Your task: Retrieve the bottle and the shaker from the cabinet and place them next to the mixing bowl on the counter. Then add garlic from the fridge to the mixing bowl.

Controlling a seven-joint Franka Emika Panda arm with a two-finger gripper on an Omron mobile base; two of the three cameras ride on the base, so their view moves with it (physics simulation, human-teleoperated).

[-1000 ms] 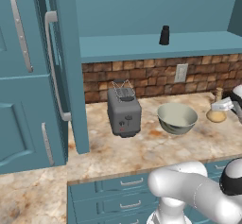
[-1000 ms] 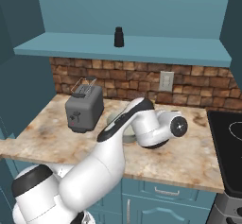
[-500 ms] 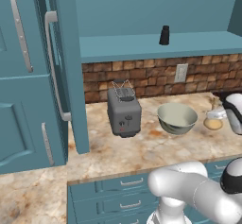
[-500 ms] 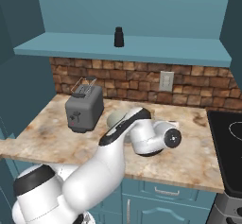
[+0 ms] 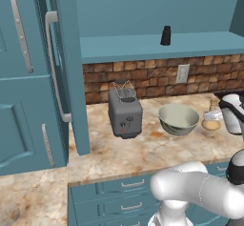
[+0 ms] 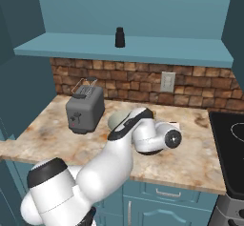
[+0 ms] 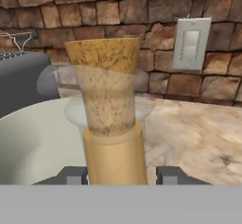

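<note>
Fridge (image 5: 28,101) doors of teal fill my left, long silver handles catching the light, and beside them the open cabinet (image 5: 157,46) carries its one flat shelf board above a brick backsplash. Below runs the counter (image 5: 143,148), beige stone mottled with rust. On it, from left to right in the left base view, stand a grey toaster (image 5: 125,113), the mixing bowl (image 5: 178,119) in pale grey-green, and, just beside the bowl's right rim, the bottle (image 5: 211,120) with its golden base low over the stone (whether it rests on it I cannot tell). My gripper (image 7: 122,175) is closed on that bottle: in the hand view the two dark fingertips (image 7: 71,175) press the tan neck from either side, the cork-coloured stopper rising straight ahead of me, the bowl's rim curving off to the left, a white wall socket (image 7: 191,43) on the bricks behind. Up on the shelf, the shaker (image 5: 165,35) stands upright, a small black cylinder well apart from everything on the counter
</note>
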